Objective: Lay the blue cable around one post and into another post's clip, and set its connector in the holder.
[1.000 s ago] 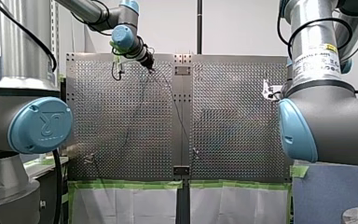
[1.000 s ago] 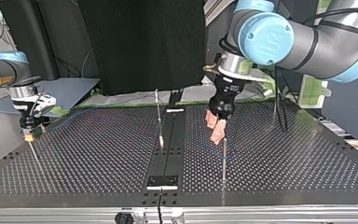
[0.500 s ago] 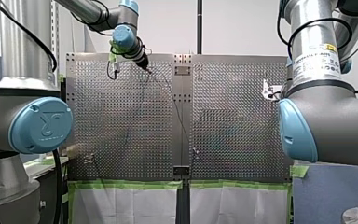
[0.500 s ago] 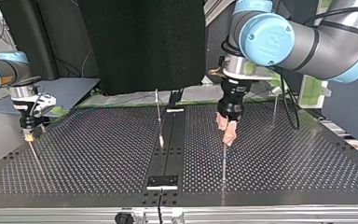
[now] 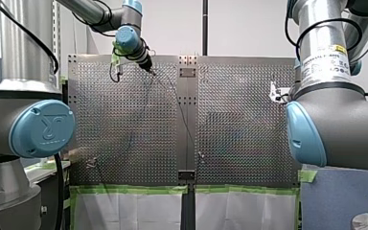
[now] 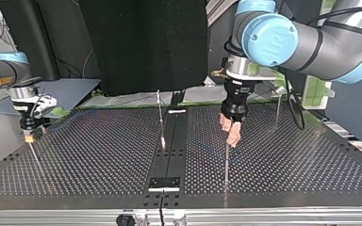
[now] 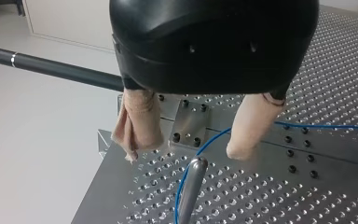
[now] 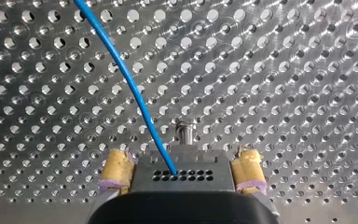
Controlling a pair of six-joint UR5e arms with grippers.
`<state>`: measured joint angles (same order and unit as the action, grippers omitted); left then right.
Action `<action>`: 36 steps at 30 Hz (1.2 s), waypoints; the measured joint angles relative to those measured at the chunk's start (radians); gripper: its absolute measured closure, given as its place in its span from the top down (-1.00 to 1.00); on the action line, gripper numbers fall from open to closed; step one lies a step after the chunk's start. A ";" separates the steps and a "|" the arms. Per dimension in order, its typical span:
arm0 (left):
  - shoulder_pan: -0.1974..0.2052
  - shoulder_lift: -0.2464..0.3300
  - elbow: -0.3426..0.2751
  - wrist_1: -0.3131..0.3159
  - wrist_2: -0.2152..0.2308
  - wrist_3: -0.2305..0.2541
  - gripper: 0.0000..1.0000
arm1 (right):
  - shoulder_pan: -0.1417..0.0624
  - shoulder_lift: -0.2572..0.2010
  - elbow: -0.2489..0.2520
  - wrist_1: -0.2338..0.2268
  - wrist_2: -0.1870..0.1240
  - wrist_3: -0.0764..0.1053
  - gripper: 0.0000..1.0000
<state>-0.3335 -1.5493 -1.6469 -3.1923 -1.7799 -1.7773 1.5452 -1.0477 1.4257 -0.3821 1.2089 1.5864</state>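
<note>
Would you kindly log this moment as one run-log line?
left end effector: open above post | blue cable: curves past post, ungripped there | right end effector: cable runs into it, grip unclear

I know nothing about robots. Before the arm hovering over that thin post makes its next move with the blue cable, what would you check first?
1. My left gripper is open: ok.
2. Post stands ahead of the gap between its fingers: ok.
3. Blue cable runs close beside that post: ok.
4. Cable is looped around the post: cannot tell.
5. My right gripper has a firm hold on the cable: cannot tell.
</note>
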 joint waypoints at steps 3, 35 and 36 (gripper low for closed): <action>0.001 0.000 0.000 0.000 -0.006 -0.012 1.00 | 0.000 0.000 0.000 0.000 0.000 0.000 0.97; 0.019 0.000 -0.005 -0.020 -0.052 -0.057 1.00 | 0.000 -0.001 0.000 0.001 0.000 0.000 0.97; 0.020 0.000 -0.005 -0.020 -0.052 -0.057 1.00 | 0.000 -0.001 0.000 0.001 0.000 0.000 0.97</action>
<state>-0.3139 -1.5497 -1.6523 -3.2123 -1.8321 -1.8342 1.5455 -1.0486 1.4258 -0.3809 1.2089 1.5864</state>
